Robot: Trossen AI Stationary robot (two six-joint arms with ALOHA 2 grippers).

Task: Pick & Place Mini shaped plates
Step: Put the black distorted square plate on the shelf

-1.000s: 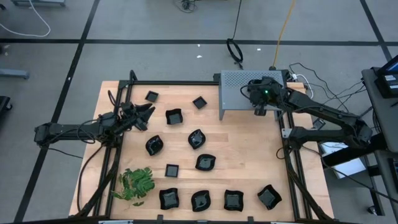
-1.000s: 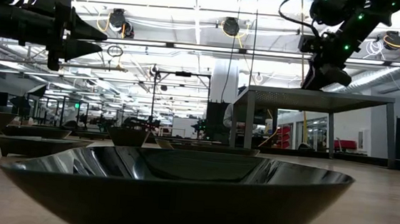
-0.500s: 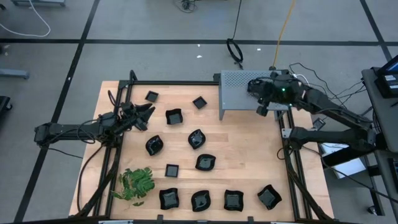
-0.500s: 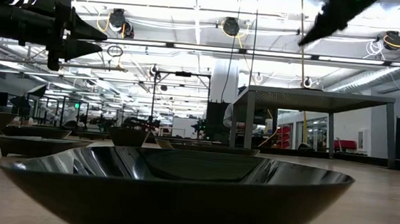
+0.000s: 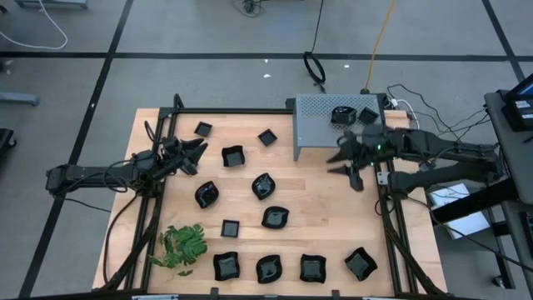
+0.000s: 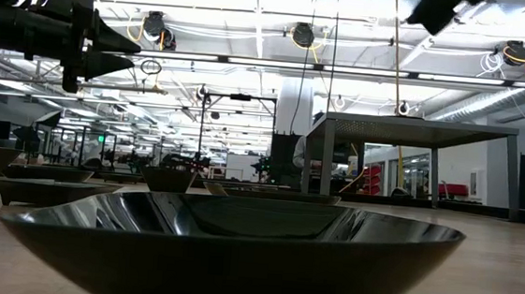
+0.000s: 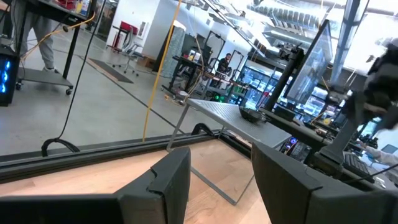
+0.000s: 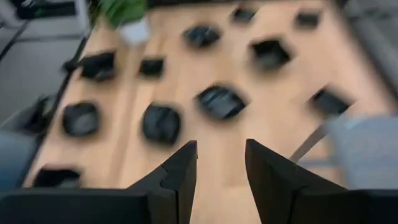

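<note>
Several glossy black mini plates lie flat on the wooden table, among them one, one and one, with a row along the near edge. Two more plates rest on top of the grey perforated box. My right gripper hangs open and empty over bare wood just near of the box. In the right wrist view it looks down on blurred plates. My left gripper waits open and empty at the table's left side.
A green leafy sprig lies near the table's near-left corner. The black frame rails run along the table's sides. Cables lie behind and to the right of the box. Bare wood lies between the middle plates and the right rail.
My right gripper has risen from just above the grey box's top and swung toward the table's near edge, off the box and over bare wood, turning as it went. Two plates now show on the box where it stood. The left arm has kept still.
</note>
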